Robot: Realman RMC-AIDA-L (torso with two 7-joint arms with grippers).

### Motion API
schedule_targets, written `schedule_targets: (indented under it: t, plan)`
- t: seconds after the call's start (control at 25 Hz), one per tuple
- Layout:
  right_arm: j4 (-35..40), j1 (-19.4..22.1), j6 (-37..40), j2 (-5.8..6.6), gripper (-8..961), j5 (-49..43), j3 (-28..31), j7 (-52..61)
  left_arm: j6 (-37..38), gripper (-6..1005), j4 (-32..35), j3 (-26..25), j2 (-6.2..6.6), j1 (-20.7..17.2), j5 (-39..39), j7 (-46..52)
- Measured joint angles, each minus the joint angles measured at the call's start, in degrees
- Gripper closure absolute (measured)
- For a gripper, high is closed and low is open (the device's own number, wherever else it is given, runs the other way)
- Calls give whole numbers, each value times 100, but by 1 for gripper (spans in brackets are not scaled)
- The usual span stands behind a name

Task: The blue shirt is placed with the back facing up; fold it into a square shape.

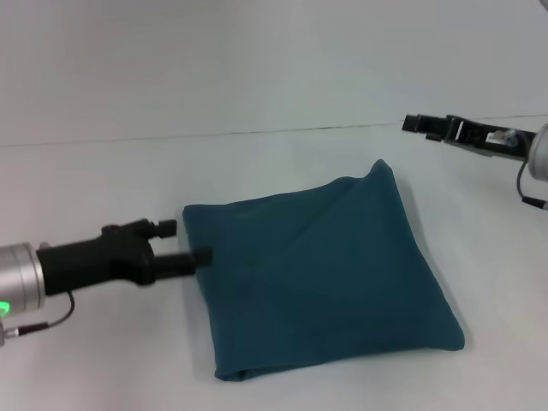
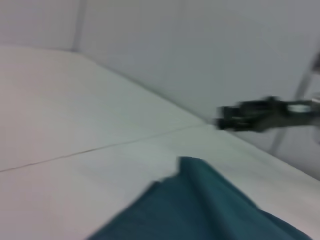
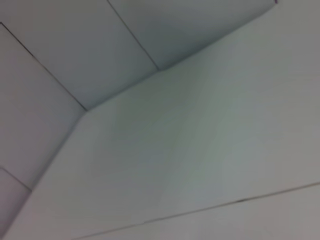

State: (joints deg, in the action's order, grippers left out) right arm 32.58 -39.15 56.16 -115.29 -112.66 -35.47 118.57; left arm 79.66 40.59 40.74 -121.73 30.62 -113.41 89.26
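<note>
My left gripper (image 1: 201, 256) sits at the left edge of the blue shirt (image 1: 321, 274); it is open. The shirt lies folded roughly square on the white table (image 1: 103, 180). My right gripper (image 1: 411, 123) hovers far right, well apart, grip unclear.

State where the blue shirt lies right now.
In the head view, the blue shirt lies folded mid-table, the left gripper at its left edge.

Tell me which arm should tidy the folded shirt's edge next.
Left, probably. The left pincer is at the blue shirt's left edge, while the right pincer hangs clear of it, beyond its far right corner.
</note>
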Motion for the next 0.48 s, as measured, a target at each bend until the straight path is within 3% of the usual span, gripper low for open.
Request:
schedule_targets:
  t: [0.2,0.44,0.48]
  plan:
    - [198,130,415,64,354,157,-14,34,-738,99,-130,33,69,309,-38,1182]
    - [229,150,634,115,135,132,-59,40,-1058,99,-375,212,217,625,-211,2231]
    - [246,151,679,126,135,131,-63,40,-1156,100,-373,279,219,658,-286,2442]
